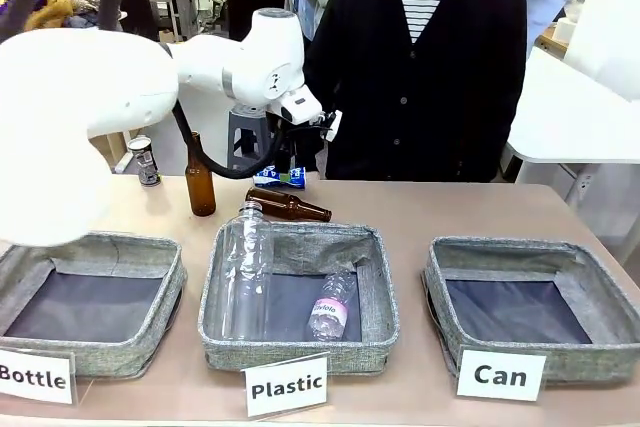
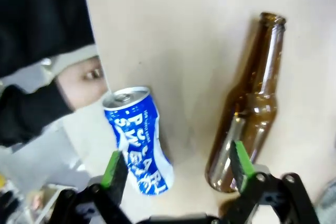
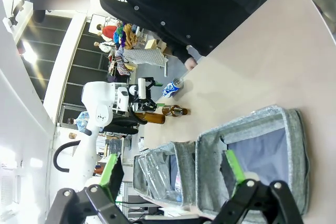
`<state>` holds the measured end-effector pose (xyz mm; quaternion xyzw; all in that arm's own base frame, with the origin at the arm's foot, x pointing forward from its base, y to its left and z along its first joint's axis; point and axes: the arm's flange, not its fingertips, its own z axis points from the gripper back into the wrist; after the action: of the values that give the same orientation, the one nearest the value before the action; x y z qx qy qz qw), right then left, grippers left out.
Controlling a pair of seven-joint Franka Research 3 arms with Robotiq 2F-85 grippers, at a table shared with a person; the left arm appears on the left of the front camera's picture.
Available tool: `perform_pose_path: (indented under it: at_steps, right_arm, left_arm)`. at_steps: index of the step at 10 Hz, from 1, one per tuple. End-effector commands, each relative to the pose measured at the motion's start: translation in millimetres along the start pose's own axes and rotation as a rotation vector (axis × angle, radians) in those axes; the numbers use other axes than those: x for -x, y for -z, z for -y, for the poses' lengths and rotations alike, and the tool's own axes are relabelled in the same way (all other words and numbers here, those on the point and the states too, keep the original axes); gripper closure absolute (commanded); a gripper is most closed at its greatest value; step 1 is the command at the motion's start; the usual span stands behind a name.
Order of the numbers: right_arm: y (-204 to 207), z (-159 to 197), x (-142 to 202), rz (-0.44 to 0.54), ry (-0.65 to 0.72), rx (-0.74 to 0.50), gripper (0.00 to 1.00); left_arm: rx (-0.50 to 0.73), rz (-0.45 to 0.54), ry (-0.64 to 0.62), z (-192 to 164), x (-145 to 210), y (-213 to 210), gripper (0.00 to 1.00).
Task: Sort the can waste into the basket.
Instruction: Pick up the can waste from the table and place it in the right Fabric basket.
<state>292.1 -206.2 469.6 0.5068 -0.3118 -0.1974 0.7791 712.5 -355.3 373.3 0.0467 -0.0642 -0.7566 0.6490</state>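
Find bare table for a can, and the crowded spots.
Free: table behind the Can basket, right of the lying brown bottle; the strip between that basket and the Plastic basket. Crowded: around the blue can and left gripper.

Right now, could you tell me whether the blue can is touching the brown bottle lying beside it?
Apart. The left wrist view shows bare table between the blue can and the brown bottle.

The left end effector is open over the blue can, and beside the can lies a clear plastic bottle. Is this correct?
Not quite: beside the blue can lies a brown glass bottle, not a clear plastic one, as the left wrist view shows. The left end effector is indeed open over the can.
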Motion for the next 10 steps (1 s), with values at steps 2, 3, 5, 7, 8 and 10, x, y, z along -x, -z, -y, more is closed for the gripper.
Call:
perform_pose_path:
  at_steps: [2, 3, 5, 7, 8, 10]
  right_arm:
    - [2, 0, -3, 0.019, -0.026, -0.029, 0.00]
    - [2, 0, -3, 0.019, -0.026, -0.029, 0.00]
    - [2, 0, -3, 0.019, -0.026, -0.029, 0.00]
    - [2, 0, -3, 0.019, -0.026, -0.029, 0.00]
    - [2, 0, -3, 0.019, -0.026, -0.029, 0.00]
    - [2, 0, -3, 0.019, -0.026, -0.029, 0.00]
  left_arm:
    - [0.087, -0.053, 0.008, -52, -7, 18, 0.00]
    - [0.134, 0.105, 0.113, -32, -1, -10, 0.00]
    - [0.178, 0.309, 0.330, 55, 8, -100, 0.00]
    - [0.008, 0.262, 0.362, 155, 40, -189, 0.00]
    - [0.009, 0.269, 0.363, 201, 72, -239, 0.00]
    - [-0.075, 0.394, 0.217, 268, 154, -325, 0.00]
